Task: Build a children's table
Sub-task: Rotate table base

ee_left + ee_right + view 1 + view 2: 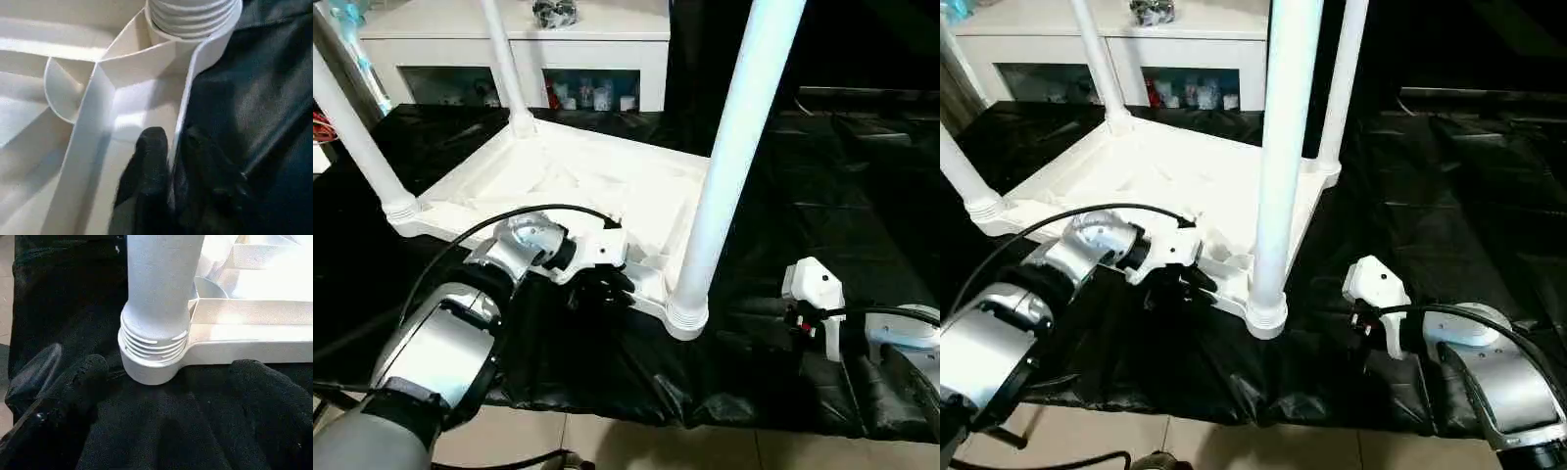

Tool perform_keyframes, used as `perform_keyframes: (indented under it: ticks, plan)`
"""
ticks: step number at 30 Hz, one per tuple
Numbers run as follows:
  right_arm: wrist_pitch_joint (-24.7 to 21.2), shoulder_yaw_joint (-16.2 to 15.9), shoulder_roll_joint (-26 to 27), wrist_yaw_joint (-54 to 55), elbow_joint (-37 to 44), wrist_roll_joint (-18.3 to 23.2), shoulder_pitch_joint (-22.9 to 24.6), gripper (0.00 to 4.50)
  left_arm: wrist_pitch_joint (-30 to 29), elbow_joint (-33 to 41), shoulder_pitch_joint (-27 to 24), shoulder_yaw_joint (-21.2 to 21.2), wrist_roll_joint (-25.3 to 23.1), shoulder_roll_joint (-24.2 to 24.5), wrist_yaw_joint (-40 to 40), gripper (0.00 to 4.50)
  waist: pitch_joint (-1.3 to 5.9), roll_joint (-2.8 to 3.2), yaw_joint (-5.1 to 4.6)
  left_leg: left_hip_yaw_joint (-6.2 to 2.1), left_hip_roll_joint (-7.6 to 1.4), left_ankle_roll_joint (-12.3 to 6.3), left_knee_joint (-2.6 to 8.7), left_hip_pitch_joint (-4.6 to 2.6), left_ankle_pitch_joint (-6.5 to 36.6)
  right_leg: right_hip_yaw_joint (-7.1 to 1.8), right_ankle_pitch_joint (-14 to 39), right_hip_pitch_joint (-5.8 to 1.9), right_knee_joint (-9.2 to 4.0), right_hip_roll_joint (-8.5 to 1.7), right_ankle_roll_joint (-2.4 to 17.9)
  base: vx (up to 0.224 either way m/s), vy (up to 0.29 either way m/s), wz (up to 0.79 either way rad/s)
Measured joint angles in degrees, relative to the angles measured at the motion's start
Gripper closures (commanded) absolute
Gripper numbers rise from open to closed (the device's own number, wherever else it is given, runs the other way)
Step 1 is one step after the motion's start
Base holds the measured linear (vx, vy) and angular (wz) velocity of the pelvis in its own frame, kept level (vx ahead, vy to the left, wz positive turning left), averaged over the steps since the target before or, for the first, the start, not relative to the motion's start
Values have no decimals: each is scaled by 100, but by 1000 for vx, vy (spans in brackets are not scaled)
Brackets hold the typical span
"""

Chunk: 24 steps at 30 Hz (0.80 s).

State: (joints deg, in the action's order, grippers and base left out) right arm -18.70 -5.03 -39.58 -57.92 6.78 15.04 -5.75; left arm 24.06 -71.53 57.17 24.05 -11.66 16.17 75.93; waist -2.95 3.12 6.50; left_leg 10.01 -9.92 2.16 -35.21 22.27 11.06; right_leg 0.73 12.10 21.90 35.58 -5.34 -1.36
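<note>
The children's table lies upside down on black cloth, its ribbed white top (pixel 578 181) facing up. White legs stand upright in its corner sockets: the near one (pixel 734 147), one at the left (pixel 352 127), one at the back (pixel 504 59) and another at the far right (pixel 1342 78). My left gripper (pixel 171 139) is shut on the top's thin front rim (pixel 183 105), one black finger on each side, just left of the near leg's socket (pixel 687 315). My right gripper (pixel 171 367) stands open low over the cloth, right of that socket (pixel 146 367) and not touching it.
A white cabinet (pixel 519 49) with glass doors stands behind the work surface. The black cloth (pixel 842 196) stretches away to the right and drapes over the front edge, with tiled floor (pixel 656 441) below. A black cable (pixel 509 220) loops over my left wrist.
</note>
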Motion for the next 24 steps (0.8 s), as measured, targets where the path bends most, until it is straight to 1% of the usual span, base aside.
perform_keyframes:
  ticks: [2, 3, 4, 7, 9, 12, 16, 18, 21, 24]
  plan:
    - [1, -2, 7, 6, 0, -1, 0, 0, 13, -29, 26, 4, -49, -2, 9, 430, 2, 2, -7, 2, 0, 0, 6, -1, 0, -1, 0, 0, -4, 0, 0, 0, 0, 0]
    - [1, -4, 10, 8, -1, -1, -1, 0, 0, -54, 42, -1, -51, -13, 25, 430, 1, 2, -7, 2, 0, 0, 8, -1, 0, 0, 0, 0, -6, 0, 0, 0, 0, 0]
    - [2, -17, 12, 12, -2, -1, -10, 0, -65, -83, 75, -13, -51, -48, 35, 440, 1, 2, -7, 3, 1, 0, 11, -1, 0, 0, 0, 0, -10, 0, 0, 0, 0, 0]
    - [4, -71, 19, 11, -2, -2, -39, 0, -414, -80, 114, -78, -20, -128, 103, 447, 0, -1, -35, 6, 1, -1, 18, -2, -1, -1, 0, 0, -24, 0, 0, 0, 0, 0]
    - [4, -101, 26, 10, -16, -4, -71, 0, -822, -81, 175, -102, 21, -156, 162, 449, -5, -14, -71, 9, 1, -2, 26, -4, -1, 0, 0, 1, -30, 0, 0, 0, 0, 0]
    - [7, -121, 71, 12, -74, -24, -133, 0, -1137, -77, 198, -145, 17, -168, -34, 449, -7, -30, -134, 11, 0, -5, 33, -7, -3, 0, 0, 2, -37, 1, 0, 0, 0, 0]
    - [13, -185, 192, 105, -263, -138, -293, 0, -1491, -110, 192, -413, 115, -219, -348, 449, -16, -58, -163, 12, -2, -9, 36, -12, -5, 4, -1, 7, -35, 0, 1, 0, 0, 0]
    - [20, -222, 280, 196, -268, -168, -313, 0, -1746, -91, 143, -611, 297, -288, -433, 449, -20, -65, -156, 12, -2, -10, 37, -8, -6, 5, -1, 11, -39, 0, 1, 0, 0, 0]
    - [20, -239, 329, 265, -268, -169, -313, 0, -1813, 58, 59, -695, 404, -306, -511, 449, -30, -81, -145, 13, -2, -31, 45, 5, -18, 7, -1, 19, -56, 1, 1, 0, 0, 0]
    - [59, -207, 454, 399, -331, -169, -324, 0, -1623, 311, -150, -759, 424, -227, -673, 449, -28, -87, -137, 13, -3, -35, 55, 6, -19, 11, 2, 23, -60, 1, 6, 0, 0, 0]
